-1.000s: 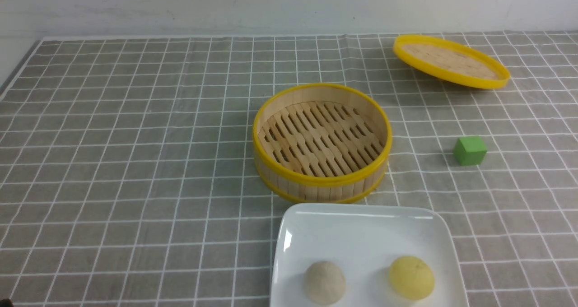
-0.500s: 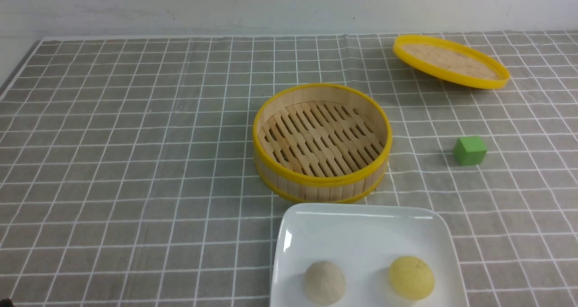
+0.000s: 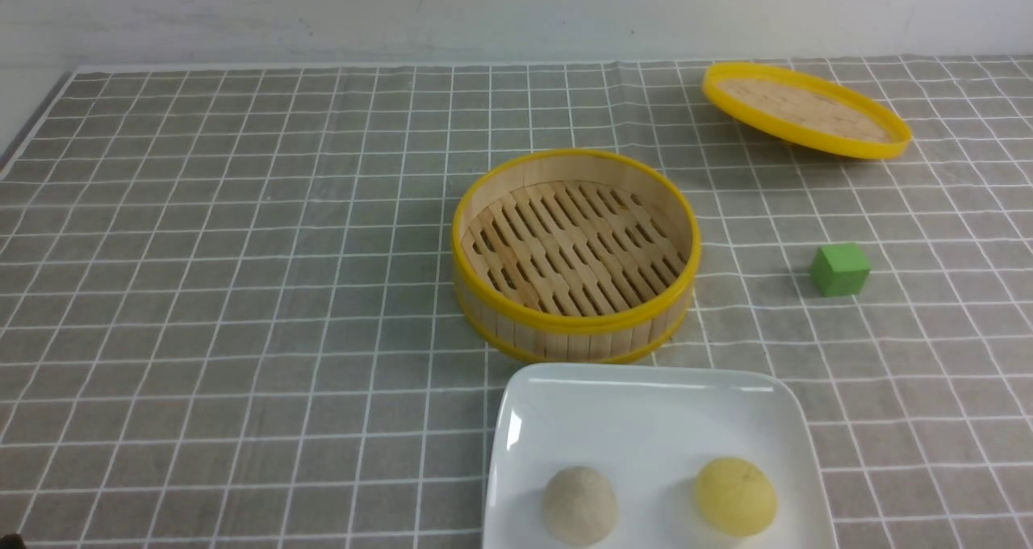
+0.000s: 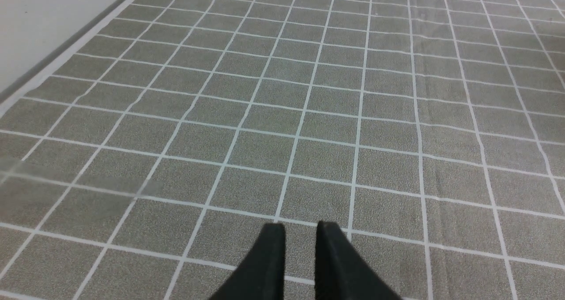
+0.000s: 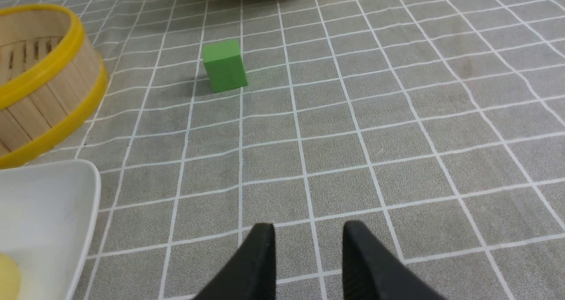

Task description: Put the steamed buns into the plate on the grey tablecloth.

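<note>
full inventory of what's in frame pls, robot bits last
tablecloth: 1, grey with white grid, covers the table
plate: 1, white, square, near edge, just in front of the steamer basket
buns: 2, both on the plate; beige bun to the left, yellow bun to the right, apart
steamer basket: 1, bamboo with yellow rim, centre, nothing in it
lid: 1, bamboo with yellow rim, far right, tilted
cube: 1, green, right of the basket
wall: white, behind the table
left gripper: black, above bare cloth, jaws slightly apart, nothing between
right gripper: black, above cloth right of the plate, jaws apart, nothing between
</note>
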